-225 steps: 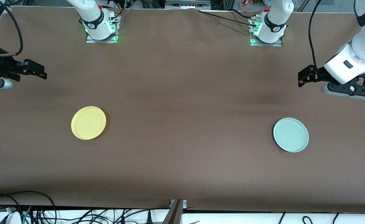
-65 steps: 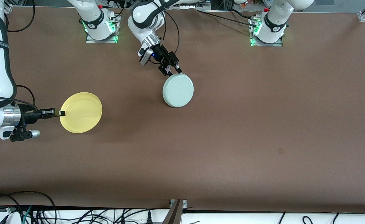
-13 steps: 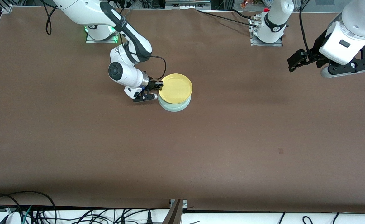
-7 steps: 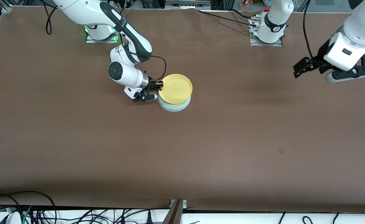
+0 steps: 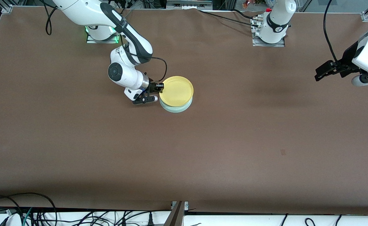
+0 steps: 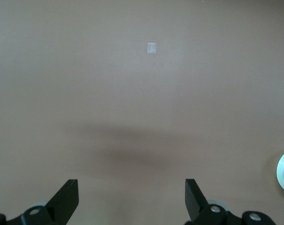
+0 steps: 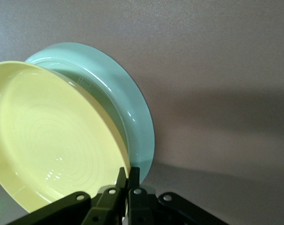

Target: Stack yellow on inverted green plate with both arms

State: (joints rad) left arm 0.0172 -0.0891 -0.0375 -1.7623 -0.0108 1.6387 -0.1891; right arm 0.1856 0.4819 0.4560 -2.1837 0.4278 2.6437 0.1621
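The right gripper (image 5: 160, 87) pinches the thin rim of the light, stiff, slippery-looking small yellow plate (image 5: 176, 91) lying on the inverted mint-green plate (image 5: 177, 108), while the left gripper (image 5: 321, 73) waits open over bare table

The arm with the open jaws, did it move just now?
Yes. The left gripper has drawn back toward its base at the left arm's end of the table, jaws open and empty.
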